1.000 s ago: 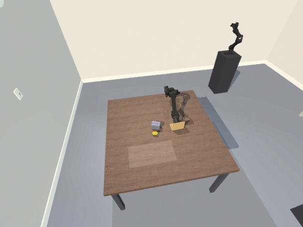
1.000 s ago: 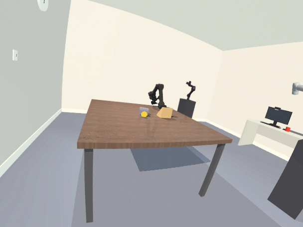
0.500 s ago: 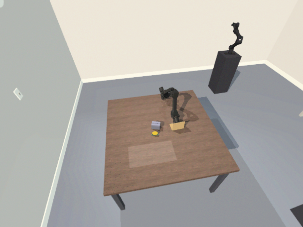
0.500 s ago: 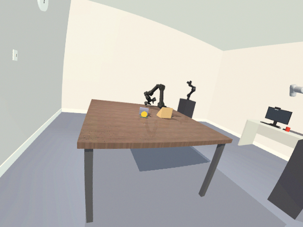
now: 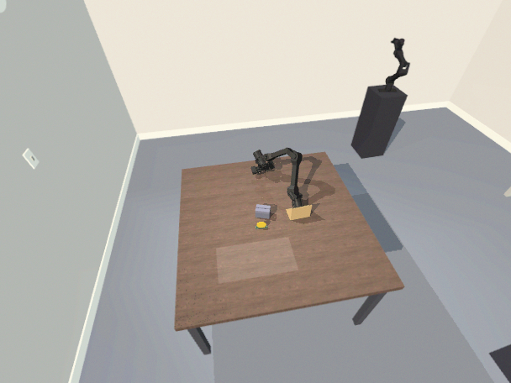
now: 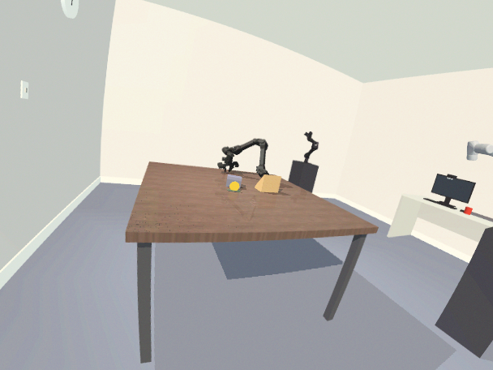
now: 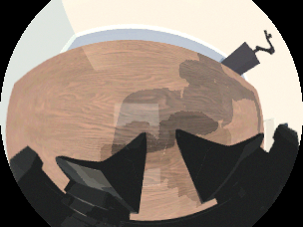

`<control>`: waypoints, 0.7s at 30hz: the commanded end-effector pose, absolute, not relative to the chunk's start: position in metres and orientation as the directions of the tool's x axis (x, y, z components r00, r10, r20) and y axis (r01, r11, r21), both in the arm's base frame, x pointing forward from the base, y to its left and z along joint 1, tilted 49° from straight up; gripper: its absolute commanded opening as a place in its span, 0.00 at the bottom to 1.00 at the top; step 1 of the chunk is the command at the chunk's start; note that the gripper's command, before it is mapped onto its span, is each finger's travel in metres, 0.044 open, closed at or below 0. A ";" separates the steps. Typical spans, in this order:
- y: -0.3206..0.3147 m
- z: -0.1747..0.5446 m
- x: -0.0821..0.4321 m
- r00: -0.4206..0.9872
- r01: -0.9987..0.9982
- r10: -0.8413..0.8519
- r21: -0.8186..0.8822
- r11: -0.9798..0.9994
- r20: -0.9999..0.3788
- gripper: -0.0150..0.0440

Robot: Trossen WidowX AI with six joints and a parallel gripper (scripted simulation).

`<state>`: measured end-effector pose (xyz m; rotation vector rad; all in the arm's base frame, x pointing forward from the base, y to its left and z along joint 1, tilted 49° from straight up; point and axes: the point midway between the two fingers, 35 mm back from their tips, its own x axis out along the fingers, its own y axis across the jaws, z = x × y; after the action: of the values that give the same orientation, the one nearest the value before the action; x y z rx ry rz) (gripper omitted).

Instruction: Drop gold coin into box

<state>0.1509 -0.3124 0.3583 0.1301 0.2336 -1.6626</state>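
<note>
The gold coin (image 5: 261, 224) (image 6: 234, 186) stands on edge in the dark-green holder (image 5: 256, 228) (image 6: 239, 191), on the side of the grey box away from the gripper. The closed grey box (image 5: 263, 213) (image 6: 233, 178) stands close behind the coin, its slot a thin dark line across the lid. My gripper (image 5: 263, 170) (image 6: 228, 170) (image 7: 160, 134) is partly open, with nothing between its fingertips. It hangs above the far part of the table, well beyond the box and coin. Neither box nor coin shows in the wrist view.
A tan wedge-shaped block (image 5: 299, 212) (image 6: 272, 183) stands right of the box, in front of the arm's base. A pale rectangle (image 5: 256, 260) marks the nearer table top. The wooden table (image 5: 202, 210) (image 6: 170, 199) has its far edge behind the gripper.
</note>
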 end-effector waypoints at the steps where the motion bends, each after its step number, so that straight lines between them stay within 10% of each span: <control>1: -0.294 0.336 0.208 0.040 0.995 -0.959 -0.079 0.065 -0.282 0.53; 21: -0.130 0.184 0.368 0.305 0.718 -0.707 -0.334 0.611 -0.638 0.53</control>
<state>0.3526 -0.1664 0.2108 0.0404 0.7445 -1.0208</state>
